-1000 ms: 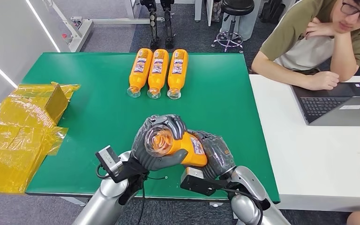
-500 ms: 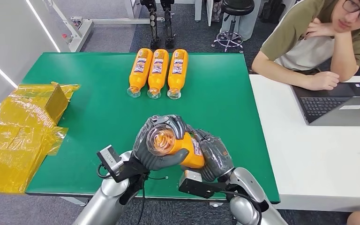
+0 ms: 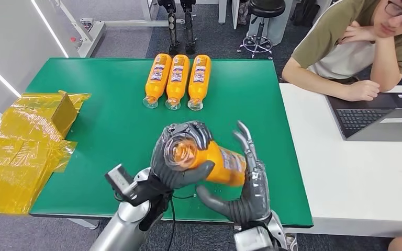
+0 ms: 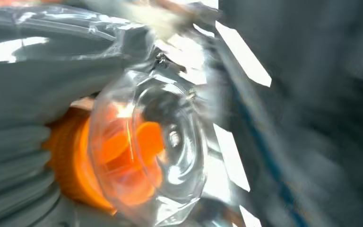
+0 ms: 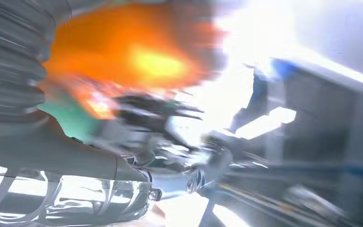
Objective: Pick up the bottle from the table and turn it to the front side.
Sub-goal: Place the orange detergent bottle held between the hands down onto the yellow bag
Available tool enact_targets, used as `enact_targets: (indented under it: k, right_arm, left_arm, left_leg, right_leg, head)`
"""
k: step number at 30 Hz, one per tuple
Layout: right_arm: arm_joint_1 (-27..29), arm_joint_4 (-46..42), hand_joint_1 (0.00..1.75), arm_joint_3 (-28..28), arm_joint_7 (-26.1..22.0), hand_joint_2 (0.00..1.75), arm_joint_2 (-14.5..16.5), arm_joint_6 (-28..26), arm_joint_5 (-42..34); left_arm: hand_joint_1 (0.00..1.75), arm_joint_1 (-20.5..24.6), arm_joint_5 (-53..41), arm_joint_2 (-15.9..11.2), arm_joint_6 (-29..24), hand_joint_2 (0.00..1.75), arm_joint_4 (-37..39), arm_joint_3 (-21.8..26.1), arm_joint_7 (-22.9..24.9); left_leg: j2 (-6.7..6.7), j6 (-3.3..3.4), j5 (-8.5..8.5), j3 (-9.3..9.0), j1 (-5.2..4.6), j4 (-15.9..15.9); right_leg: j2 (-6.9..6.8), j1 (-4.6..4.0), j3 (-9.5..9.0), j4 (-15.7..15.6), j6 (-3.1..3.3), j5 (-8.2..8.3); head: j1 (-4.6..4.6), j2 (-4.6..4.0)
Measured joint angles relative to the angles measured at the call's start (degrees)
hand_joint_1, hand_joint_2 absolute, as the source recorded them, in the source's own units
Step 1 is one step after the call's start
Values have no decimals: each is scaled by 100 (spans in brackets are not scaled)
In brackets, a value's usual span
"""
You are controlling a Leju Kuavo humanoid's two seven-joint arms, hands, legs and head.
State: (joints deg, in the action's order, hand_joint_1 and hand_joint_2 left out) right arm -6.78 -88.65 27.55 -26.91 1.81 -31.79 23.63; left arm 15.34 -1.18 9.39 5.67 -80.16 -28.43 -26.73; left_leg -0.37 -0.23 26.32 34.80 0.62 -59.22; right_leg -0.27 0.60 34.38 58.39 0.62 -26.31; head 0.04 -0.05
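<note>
Green table [image 3: 110, 125]: I see it across the frame's centre; its near edge runs along the lower part, and bare green lies open between the held bottle and the row near the far edge.
White table [image 3: 356, 172]: it abuts the green table's right edge; a person [image 3: 345, 47] leans on it at upper right beside a laptop [image 3: 382, 117].
Yellow wrapping [image 3: 23, 151]: it overhangs the green table's left edge, centre-left of frame.
Three orange bottles [image 3: 177, 81]: they lie side by side at upper centre, caps toward me.
Bottle [image 3: 209, 162]: I see it held above the table at lower centre, orange with a clear cap [image 4: 151, 146] toward the camera and its label [image 3: 231, 159] partly showing.
Left hand [image 3: 180, 157]: it grips the bottle's cap end, fingers wrapped around it.
Right hand [image 3: 246, 188]: its fingers are spread wide, palm beside the bottle's base end; I cannot tell whether it touches.
</note>
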Motion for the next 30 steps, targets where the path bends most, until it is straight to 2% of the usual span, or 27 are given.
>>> enact_targets:
  k: [6, 15, 21, 30]
  right_arm:
    - [93, -622, 0, -3, -70, 175, 258, -132, 13]
    - [394, -1156, 0, -108, -147, 175, 435, -150, 141]
    - [514, -1216, 0, -121, -249, 175, 433, -204, 87]
    - [522, -1218, 0, -132, -253, 175, 433, -220, 87]
  left_arm:
    - [175, -252, -261, -30, -243, 175, -37, 163, 145]
    - [175, -270, -2065, -305, -1351, 175, -112, 883, 605]
    - [175, -279, -2197, -419, -1389, 175, -112, 1159, 612]
    - [175, -282, -2206, -450, -1389, 175, -112, 1224, 612]
  left_leg:
    - [15, -3, -2, -5, 2, 0]
    - [17, -4, -1, -6, 3, 1]
    - [17, -3, -1, -5, 2, 1]
    - [16, -3, -1, -4, 1, 0]
  right_leg:
    - [14, -2, 2, 3, 1, 1]
    - [19, -3, 4, 3, 2, 0]
    - [19, -2, 3, 3, 2, 0]
    - [18, -1, 3, 1, 2, 0]
  head:
    - [-1, 0]
    - [-1, 1]
    - [1, 1]
    - [1, 1]
